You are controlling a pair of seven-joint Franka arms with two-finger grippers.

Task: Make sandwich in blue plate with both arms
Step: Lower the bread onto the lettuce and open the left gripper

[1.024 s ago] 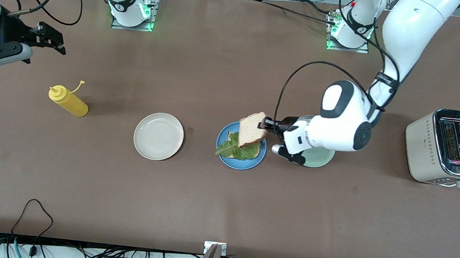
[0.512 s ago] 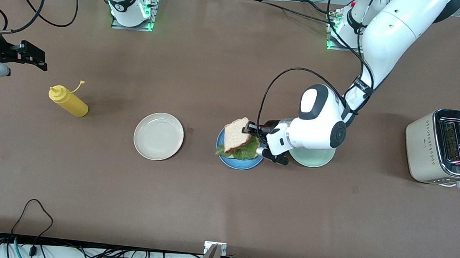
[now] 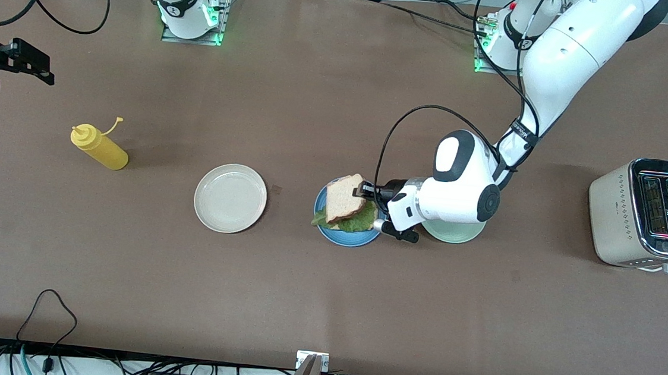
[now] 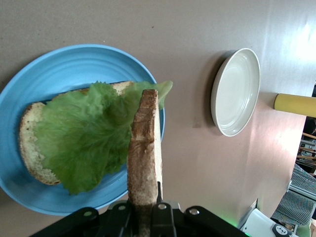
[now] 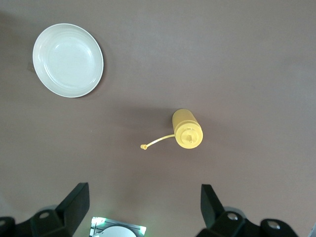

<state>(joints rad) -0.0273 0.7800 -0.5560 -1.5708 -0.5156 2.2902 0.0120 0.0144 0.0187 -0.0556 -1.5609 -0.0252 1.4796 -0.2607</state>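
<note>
The blue plate (image 3: 343, 239) (image 4: 69, 61) holds one bread slice (image 4: 28, 148) with a green lettuce leaf (image 3: 356, 224) (image 4: 84, 138) lying on it. My left gripper (image 3: 365, 190) (image 4: 146, 217) is shut on the crust edge of a second bread slice (image 3: 343, 199) (image 4: 146, 148). It holds that slice tilted, low over the lettuce and the plate. My right gripper (image 3: 34, 64) (image 5: 145, 205) hangs open and holds nothing, high over the right arm's end of the table, above the yellow bottle.
A yellow squeeze bottle (image 3: 100, 148) (image 5: 187, 129) stands toward the right arm's end. A cream-white plate (image 3: 230, 198) (image 5: 68, 60) sits between it and the blue plate. A mint-green plate (image 3: 455, 233) lies under the left wrist. A toaster (image 3: 645, 213) stands at the left arm's end.
My left gripper has lowered the bread slice and moved it over the lettuce on the blue plate. My right gripper has drawn away toward the table's end.
</note>
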